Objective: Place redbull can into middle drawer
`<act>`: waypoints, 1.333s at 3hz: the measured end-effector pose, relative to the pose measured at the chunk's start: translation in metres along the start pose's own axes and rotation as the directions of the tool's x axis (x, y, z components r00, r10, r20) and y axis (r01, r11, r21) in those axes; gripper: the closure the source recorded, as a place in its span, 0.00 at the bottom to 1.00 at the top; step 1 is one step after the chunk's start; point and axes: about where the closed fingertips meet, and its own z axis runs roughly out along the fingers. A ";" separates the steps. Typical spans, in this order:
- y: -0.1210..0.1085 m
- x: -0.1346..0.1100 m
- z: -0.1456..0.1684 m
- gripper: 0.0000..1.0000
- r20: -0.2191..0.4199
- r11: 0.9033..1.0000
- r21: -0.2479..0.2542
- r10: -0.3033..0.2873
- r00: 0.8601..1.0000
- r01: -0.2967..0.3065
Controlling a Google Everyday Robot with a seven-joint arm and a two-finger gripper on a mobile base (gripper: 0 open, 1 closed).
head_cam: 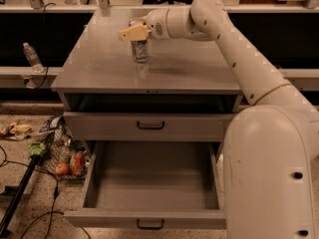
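Observation:
The redbull can (140, 51) stands upright on the grey cabinet top (189, 68), towards its back left. My gripper (133, 32) is right over the can's top and hides it; the white arm reaches in from the right. The middle drawer (154, 183) is pulled wide open and shows an empty grey inside, with its black handle (149, 224) at the front. The white bowl is hidden behind the arm.
The drawer front just above (150, 125) is nearly shut, with a dark gap over it. A water bottle (31, 56) stands on a ledge at the left. A wire basket (62, 156) with fruit, a black pole (20, 193) and cables lie on the floor at the left.

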 end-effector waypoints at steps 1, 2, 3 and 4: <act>0.007 0.009 -0.013 0.64 -0.007 1.000 -0.020 0.014 1.000 -0.014; 0.023 0.015 -0.051 0.87 0.035 0.999 -0.021 0.027 0.999 -0.027; 0.065 0.027 -0.135 1.00 0.062 0.995 0.022 0.096 0.993 -0.097; 0.105 0.047 -0.197 1.00 0.028 0.977 0.075 0.200 0.979 -0.202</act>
